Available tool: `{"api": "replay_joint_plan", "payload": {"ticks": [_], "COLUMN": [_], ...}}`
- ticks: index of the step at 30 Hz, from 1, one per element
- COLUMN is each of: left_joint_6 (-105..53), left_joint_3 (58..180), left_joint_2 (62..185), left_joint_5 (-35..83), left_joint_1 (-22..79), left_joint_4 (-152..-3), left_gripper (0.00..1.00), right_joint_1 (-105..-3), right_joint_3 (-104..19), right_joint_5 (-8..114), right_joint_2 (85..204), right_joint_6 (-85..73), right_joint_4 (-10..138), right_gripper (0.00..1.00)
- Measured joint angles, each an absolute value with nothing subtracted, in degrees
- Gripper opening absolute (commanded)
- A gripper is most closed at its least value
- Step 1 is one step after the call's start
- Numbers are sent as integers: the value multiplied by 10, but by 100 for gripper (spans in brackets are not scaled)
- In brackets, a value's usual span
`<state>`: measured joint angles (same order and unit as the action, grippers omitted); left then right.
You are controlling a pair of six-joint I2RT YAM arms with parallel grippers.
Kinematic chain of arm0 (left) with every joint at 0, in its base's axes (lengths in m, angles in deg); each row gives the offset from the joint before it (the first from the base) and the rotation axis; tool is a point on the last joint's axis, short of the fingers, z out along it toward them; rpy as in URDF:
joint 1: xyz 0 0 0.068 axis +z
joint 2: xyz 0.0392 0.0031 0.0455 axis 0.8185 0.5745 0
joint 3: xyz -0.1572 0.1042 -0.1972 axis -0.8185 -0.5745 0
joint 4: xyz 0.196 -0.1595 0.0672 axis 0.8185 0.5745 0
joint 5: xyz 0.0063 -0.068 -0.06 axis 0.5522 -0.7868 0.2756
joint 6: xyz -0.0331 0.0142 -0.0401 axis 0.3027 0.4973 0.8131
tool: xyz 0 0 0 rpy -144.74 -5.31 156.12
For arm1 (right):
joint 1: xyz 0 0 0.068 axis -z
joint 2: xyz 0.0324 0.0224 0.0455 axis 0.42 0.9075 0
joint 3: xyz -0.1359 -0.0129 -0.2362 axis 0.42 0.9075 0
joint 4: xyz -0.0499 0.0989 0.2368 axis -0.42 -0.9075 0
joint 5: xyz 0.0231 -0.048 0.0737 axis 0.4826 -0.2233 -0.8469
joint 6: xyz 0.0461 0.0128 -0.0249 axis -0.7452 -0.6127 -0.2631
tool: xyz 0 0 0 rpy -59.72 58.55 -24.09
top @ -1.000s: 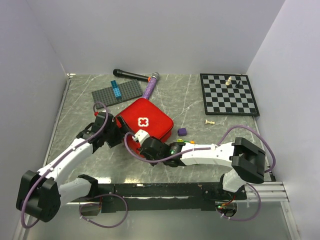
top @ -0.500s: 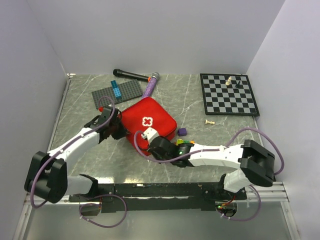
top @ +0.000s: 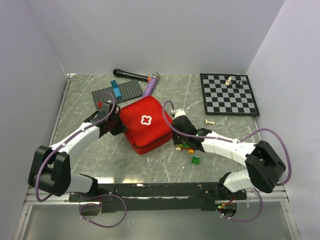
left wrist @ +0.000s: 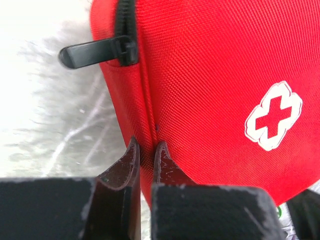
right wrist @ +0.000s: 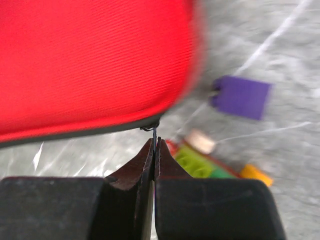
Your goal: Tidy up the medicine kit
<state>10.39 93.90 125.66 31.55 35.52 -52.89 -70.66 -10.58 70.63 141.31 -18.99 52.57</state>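
Observation:
The red medicine kit [top: 145, 125] with its white cross [left wrist: 274, 116] lies mid-table. My left gripper [top: 119, 127] is shut on the kit's left edge, and the red fabric seam is pinched between its fingertips [left wrist: 146, 150]. A black zip pull [left wrist: 95, 52] sticks out just beyond them. My right gripper [top: 174, 133] sits at the kit's right corner, shut on a thin black zipper pull [right wrist: 155, 134] that hangs from the kit's dark rim.
Small coloured bricks [top: 185, 146], a green brick [top: 196, 160] and a purple block [right wrist: 241, 96] lie by the right gripper. Behind the kit are a grey baseplate [top: 116, 92], a black microphone [top: 131, 75] and a purple-handled one [top: 150, 86]. A chessboard [top: 228, 94] and a fallen pawn [top: 210, 121] lie right.
My left gripper closed on the kit's left edge. The right gripper swept from the kit's front round to its right corner, still shut on the zipper pull. The kit shifted a little.

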Motion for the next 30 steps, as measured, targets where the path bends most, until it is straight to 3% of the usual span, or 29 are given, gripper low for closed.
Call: {"api": "replay_joint_plan", "payload": {"ticks": [8,9,11,17,18,24,30], "left_joint_6": [39,32,20,-3,-2,10,73], "left_joint_3": [950,958,976,1027,1033,1031,927], "left_joint_2": [1260,1264,1276,1288,1286,1214,1035], "left_joint_5": [268,266,266,328,339,343,304], "left_joint_1": [441,448,459,490,494,494,442], "left_joint_4": [-506,-496,-477,-443,-441,-412,-405], "left_gripper": [2,12,42,95,99,96,96], "right_joint_1": [-695,-703,-722,-817,-829,-897,-950], "right_joint_3": [-108,-108,-108,-111,-114,-154,-199], "right_joint_5": [661,658,662,722,729,744,734], "right_joint_2": [1415,1415,1415,1417,1419,1461,1509], "right_joint_6": [-203,-199,-189,-161,-160,-154,-134], "right_joint_4": [564,570,573,537,532,514,519], "right_gripper": [0,0,0,0,0,0,0]}}
